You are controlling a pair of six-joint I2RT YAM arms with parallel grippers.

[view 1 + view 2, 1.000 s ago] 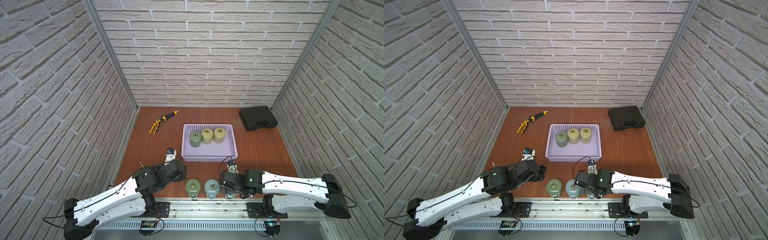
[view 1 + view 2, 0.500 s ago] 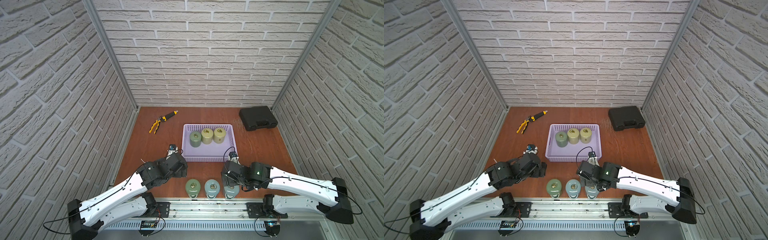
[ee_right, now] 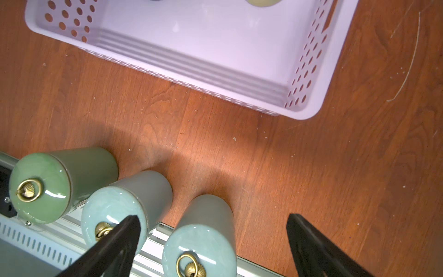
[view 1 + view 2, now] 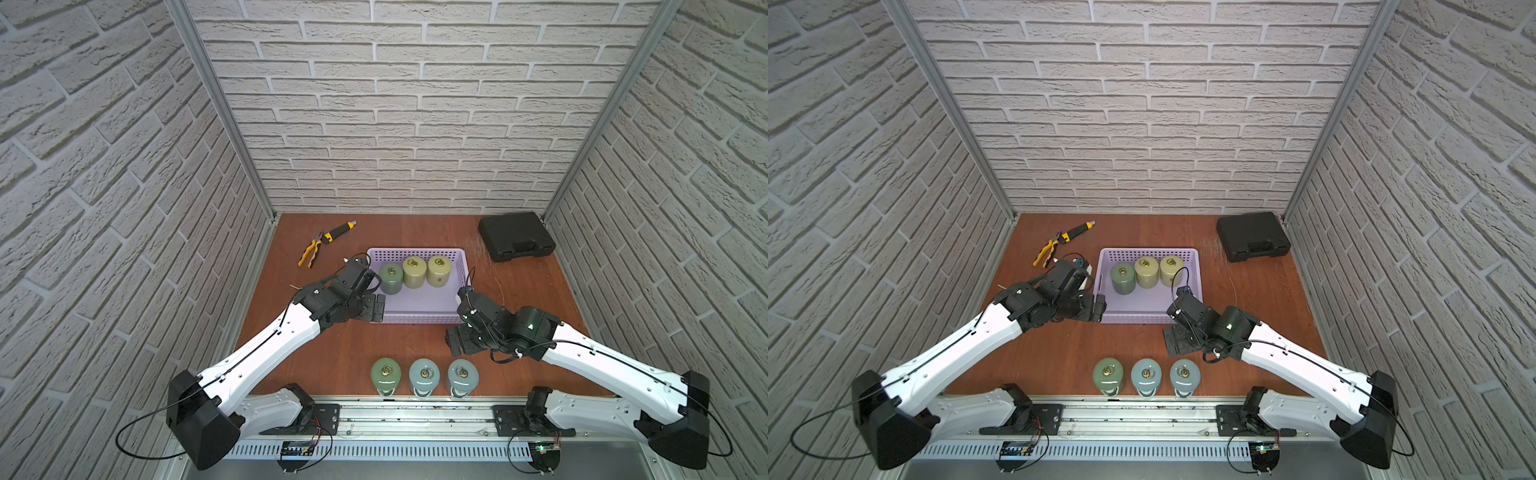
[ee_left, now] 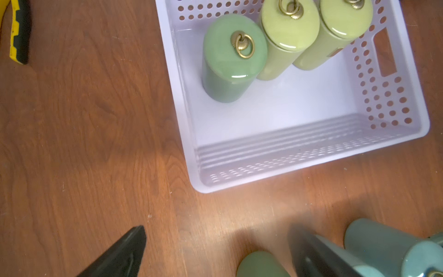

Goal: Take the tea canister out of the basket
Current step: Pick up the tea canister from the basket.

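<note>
One pair of yellow-and-black pliers point(image 4: 320, 248) is lying flat at the far left of the bench point(image 4: 332, 345), well apart from everything else. The left claw point(image 4: 374, 309) is hovering just beside the near left corner of the one lavender basket point(image 4: 415, 319). Its jaws are standing wide apart and gripping nothing. In the left wrist view its fingers point(image 5: 129, 249) are hanging over bare wood.

Six tea canisters are showing in all, each lid carrying one brass ring. Three are standing upright inside the basket, in a row along its far wall. They are the dark green canister point(image 4: 391, 277) at the left, the middle yellow-green canister point(image 4: 414, 270), and the right yellow-green canister point(image 4: 439, 269), packed close side by side.

Three more are standing on the bench in a row along its near edge. They are the front green canister point(image 4: 386, 374), the middle blue-grey canister point(image 4: 424, 374), and the right blue-grey canister point(image 4: 462, 374).

The right claw point(image 4: 454, 343) is hovering above the bench between the basket's near right corner and that front row. Its jaws are spread wide and are clamping nothing.

One black hard case point(image 4: 515, 236) is lying closed near the back right corner.
</note>
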